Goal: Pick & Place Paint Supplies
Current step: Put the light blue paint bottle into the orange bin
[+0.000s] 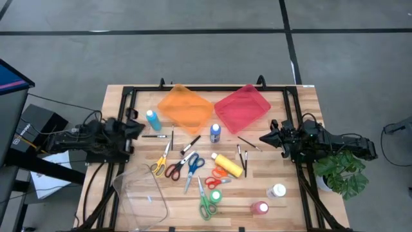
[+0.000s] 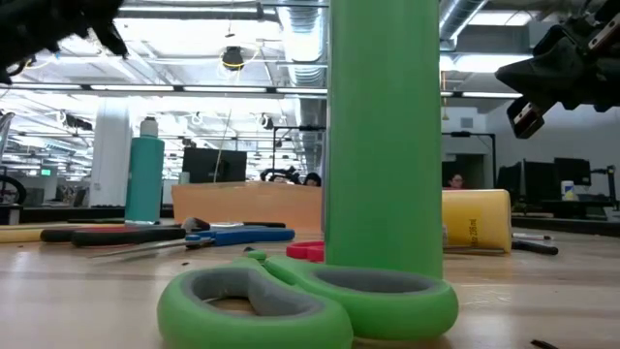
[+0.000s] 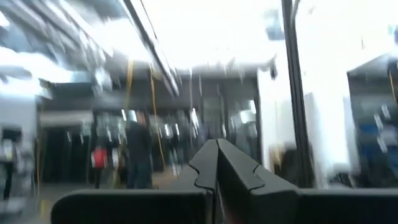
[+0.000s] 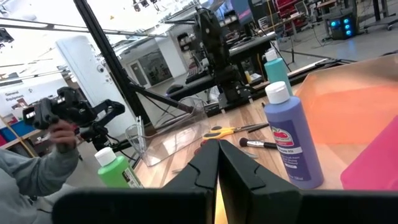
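Supplies unpicked: bottles, brushes, scissors (image 1: 174, 166) scattered mid-table toward front edge. Left gripper (image 1: 138, 128) at left edge, right gripper (image 1: 264, 138) at right edge, both closed, empty. Next: open, descend on blue bottle (image 1: 215, 133).

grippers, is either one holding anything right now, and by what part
Nothing is held. The left gripper and right gripper both have their jaws shut on nothing, raised at the table's sides.

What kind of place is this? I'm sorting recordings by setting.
Likely a robotics lab in a large open hall: a wooden table with paint supplies on a concrete floor, monitors and ceiling ducts behind it.
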